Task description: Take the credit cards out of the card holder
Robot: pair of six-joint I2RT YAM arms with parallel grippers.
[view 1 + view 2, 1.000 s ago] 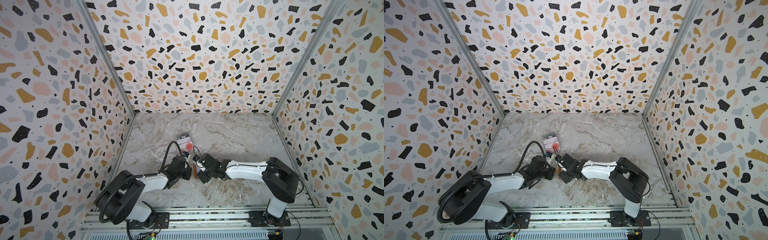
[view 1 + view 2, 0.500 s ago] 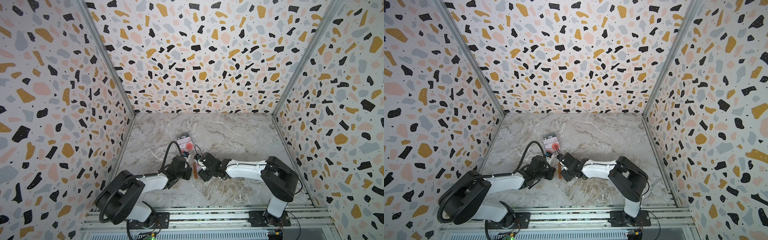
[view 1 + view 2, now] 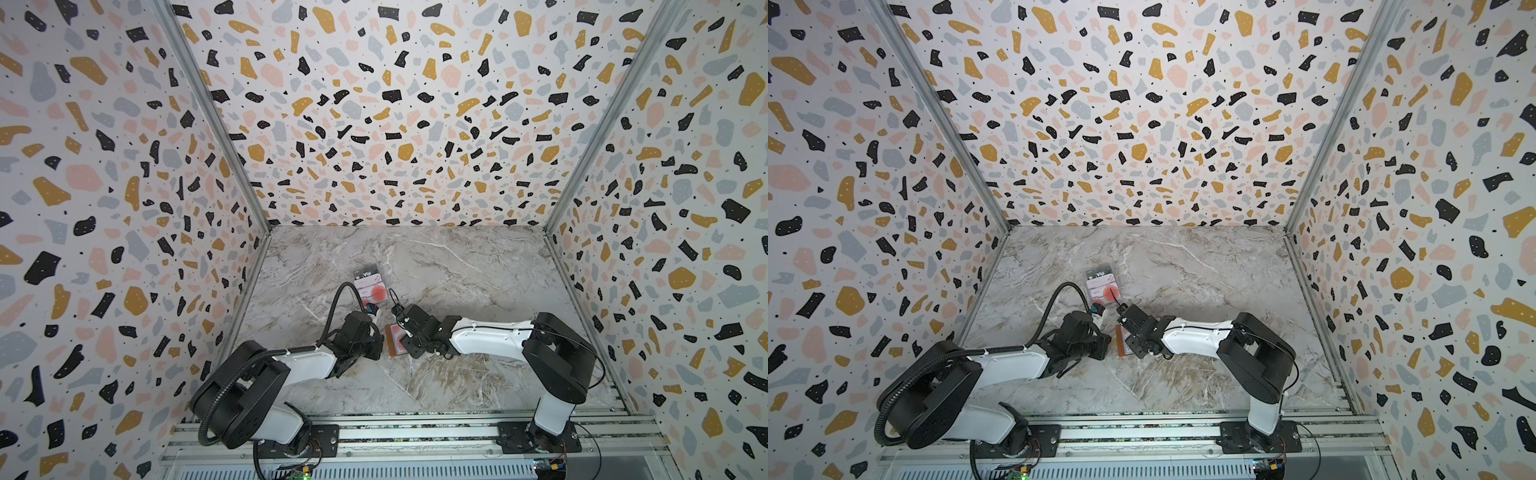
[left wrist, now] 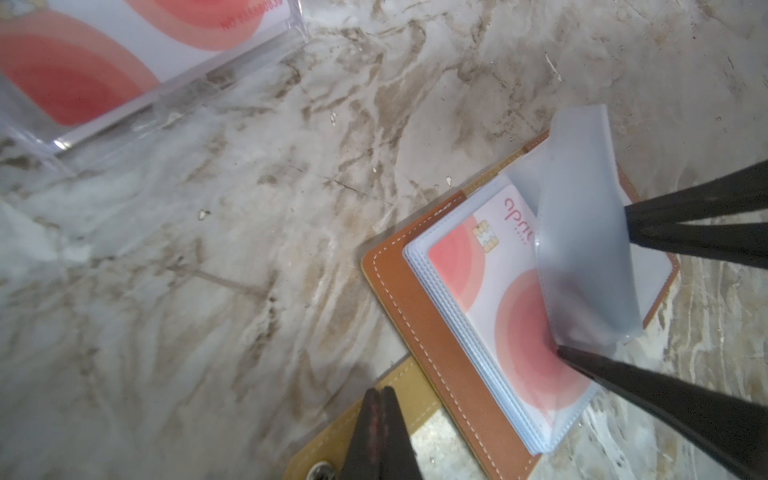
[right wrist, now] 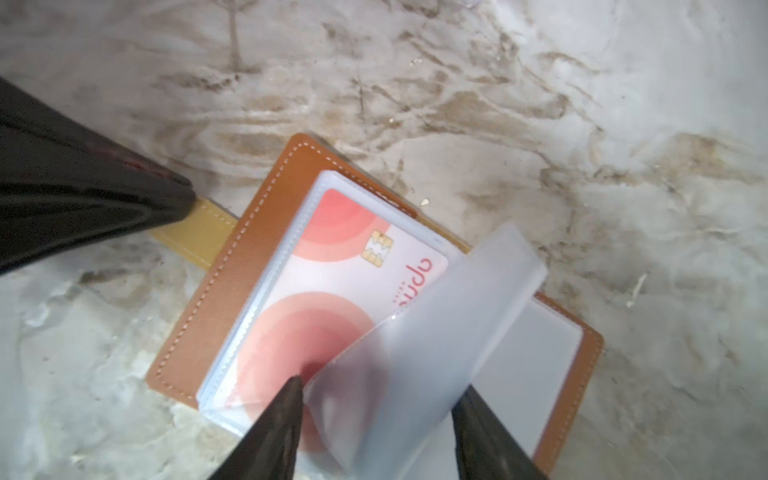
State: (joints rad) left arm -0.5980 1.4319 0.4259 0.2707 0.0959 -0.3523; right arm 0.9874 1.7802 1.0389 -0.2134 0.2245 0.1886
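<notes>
Where the card holder (image 5: 232, 266) lies, right fingers (image 5: 270, 436) flank its sleeve (image 5: 436, 332).

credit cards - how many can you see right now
3: a sleeved red-circle card in the card holder; a second red-circle card and a dark Vip card in the clear case. More may be hidden.

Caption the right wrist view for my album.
Right fingers straddle a raised clear sleeve over a red-circled card in the card holder; left fingers press its strap.

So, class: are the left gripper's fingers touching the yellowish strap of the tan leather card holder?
Touching: in the right wrist view the left gripper presses onto the yellowish strap of the tan leather card holder.
</notes>
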